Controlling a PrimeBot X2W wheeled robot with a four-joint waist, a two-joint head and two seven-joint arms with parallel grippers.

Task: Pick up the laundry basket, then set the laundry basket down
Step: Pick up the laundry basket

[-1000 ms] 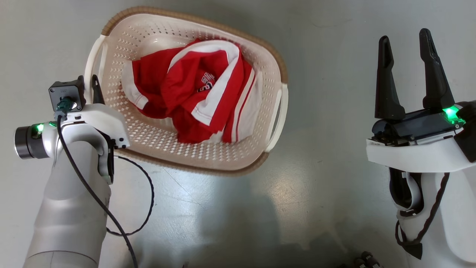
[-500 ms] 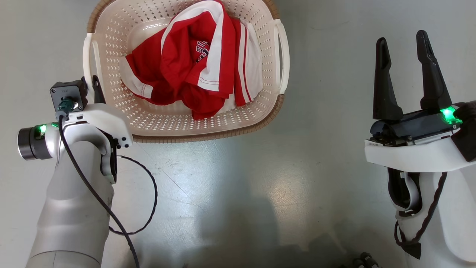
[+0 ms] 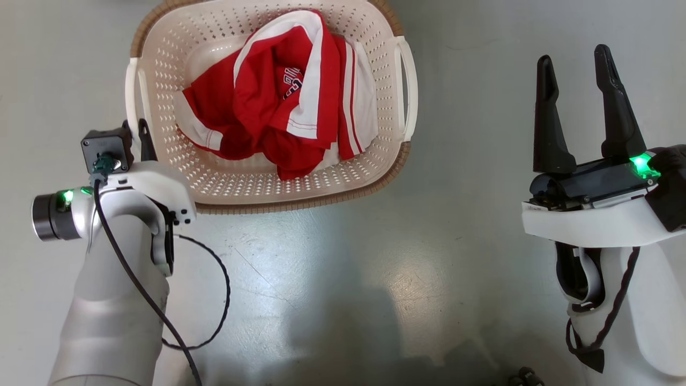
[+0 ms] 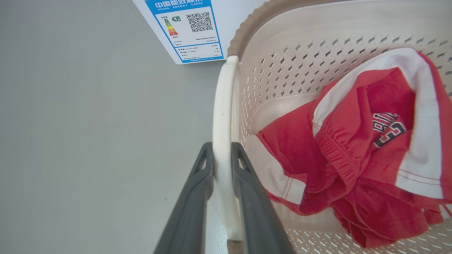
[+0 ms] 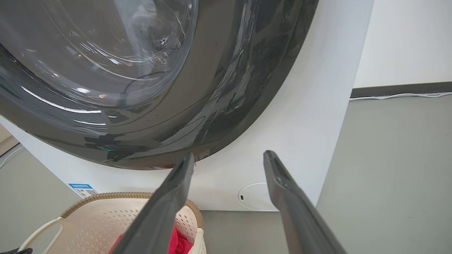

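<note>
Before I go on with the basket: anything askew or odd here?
The grip is lopsided: left claw pinches one handle of the basket; right claw hangs open, apart from it. Nothing spilled or broken.

Cream perforated laundry basket (image 3: pixel 257 185), brown woven-look rim (image 3: pixel 300 206), red garment (image 3: pixel 257 107) with white stripes, grey floor (image 3: pixel 343 279)

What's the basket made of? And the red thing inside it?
The laundry basket looks like hard plastic: smooth, cream, with neat rows of punched holes. Its brown rim looks woven, but is probably moulded plastic too. The red and white garment is soft cloth, likely a sporty knit: it crumples in folds and shows stitched seams.
</note>
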